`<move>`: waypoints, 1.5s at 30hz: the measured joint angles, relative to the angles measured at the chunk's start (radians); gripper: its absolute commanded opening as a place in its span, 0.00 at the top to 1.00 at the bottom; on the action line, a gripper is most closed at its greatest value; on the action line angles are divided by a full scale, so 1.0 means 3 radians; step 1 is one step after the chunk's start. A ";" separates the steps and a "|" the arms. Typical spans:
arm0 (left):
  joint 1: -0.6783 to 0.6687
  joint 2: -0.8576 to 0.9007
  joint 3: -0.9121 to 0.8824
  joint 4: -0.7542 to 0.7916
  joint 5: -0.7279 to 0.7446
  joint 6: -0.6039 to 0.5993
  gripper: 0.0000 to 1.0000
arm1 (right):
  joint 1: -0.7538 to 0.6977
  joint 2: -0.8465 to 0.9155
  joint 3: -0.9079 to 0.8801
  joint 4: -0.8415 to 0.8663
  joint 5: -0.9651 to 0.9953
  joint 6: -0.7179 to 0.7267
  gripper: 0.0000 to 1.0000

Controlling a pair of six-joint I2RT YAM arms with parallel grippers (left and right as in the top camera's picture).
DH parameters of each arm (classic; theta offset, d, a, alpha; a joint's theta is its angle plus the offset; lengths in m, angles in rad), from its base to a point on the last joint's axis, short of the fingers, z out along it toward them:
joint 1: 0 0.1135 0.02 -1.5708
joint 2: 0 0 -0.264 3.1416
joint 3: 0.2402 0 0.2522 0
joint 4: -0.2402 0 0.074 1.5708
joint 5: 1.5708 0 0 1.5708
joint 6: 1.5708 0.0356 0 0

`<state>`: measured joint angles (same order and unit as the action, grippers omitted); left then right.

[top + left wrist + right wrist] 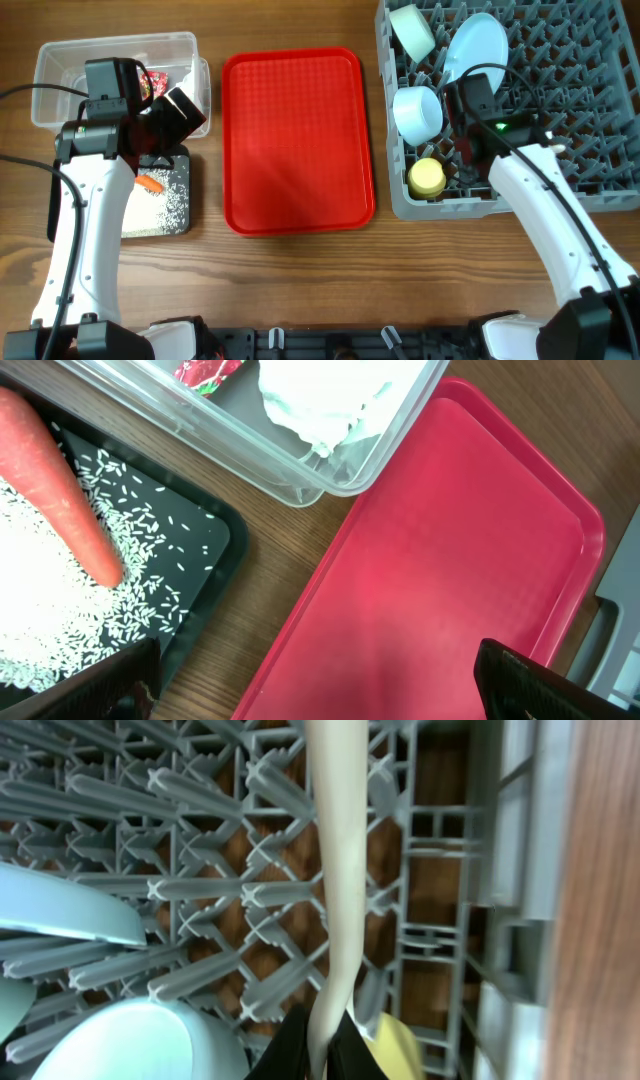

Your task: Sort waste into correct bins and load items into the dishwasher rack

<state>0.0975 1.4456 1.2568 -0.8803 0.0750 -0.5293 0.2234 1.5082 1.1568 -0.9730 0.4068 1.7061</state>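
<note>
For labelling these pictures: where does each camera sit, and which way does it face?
Overhead: above the table, facing down; left arm, right arm show.
Left wrist: over black tray, facing carrot, clear tub, red tray; open fingers show.
Right wrist: over dishwasher rack, facing down; fingers pinch white spoon.
Shared: carrot, in overhead and left wrist.

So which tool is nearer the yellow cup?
Right. The right tool, holding the white plastic spoon, is over the dishwasher rack just beside the yellow cup; the left tool is across the red tray, near the black tray.
</note>
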 measured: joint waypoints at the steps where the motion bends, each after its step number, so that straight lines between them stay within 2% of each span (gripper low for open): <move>1: 0.0000 0.0000 0.0000 0.0001 0.0000 0.0000 0.00 | 0.0000 0.0003 -0.0071 0.0103 -0.0009 0.0005 0.87; 6: 0.0000 0.0000 0.0000 0.0001 0.0000 0.0000 0.00 | 0.0000 0.0004 -0.0202 0.0252 -0.0027 0.0043 0.27; 7: 0.0000 0.0000 0.0000 0.0001 0.0000 0.0000 0.00 | 0.0000 0.0004 -0.0202 0.0270 -0.0027 0.0055 0.21; 11: 0.0000 0.0000 0.0000 0.0001 0.0000 -0.0001 0.00 | 0.0000 0.0004 -0.0203 0.0304 -0.0032 -0.0013 0.16; 13: 0.0000 0.0000 0.0000 0.0001 0.0000 0.0000 0.00 | 0.0000 0.0004 -0.0203 0.0370 -0.0036 -0.0172 0.13; 16: 0.0000 0.0000 0.0000 0.0003 0.0000 0.0000 0.00 | 0.0000 0.0003 -0.0203 0.0500 -0.0034 -0.0557 0.00; 23: 0.0000 0.0000 0.0000 0.0001 0.0000 0.0000 0.00 | 0.0000 -0.0097 -0.0153 0.0610 -0.0046 -0.1433 0.00; 26: 0.0000 0.0000 0.0000 0.0001 0.0000 0.0000 0.00 | 0.0000 -0.0229 -0.0099 0.0655 -0.0048 -0.1663 0.00; 36: 0.0000 0.0000 0.0000 0.0001 0.0000 0.0000 0.00 | 0.0000 -0.0341 -0.0075 0.0651 -0.0178 -0.1932 0.00; 45: 0.0000 0.0000 0.0000 0.0001 0.0000 0.0000 0.00 | 0.0000 -0.0341 -0.0075 0.0603 -0.0373 -0.1979 0.00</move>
<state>0.0975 1.4456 1.2568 -0.8799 0.0750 -0.5293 0.2234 1.4059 1.1343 -0.7921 0.2951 1.1126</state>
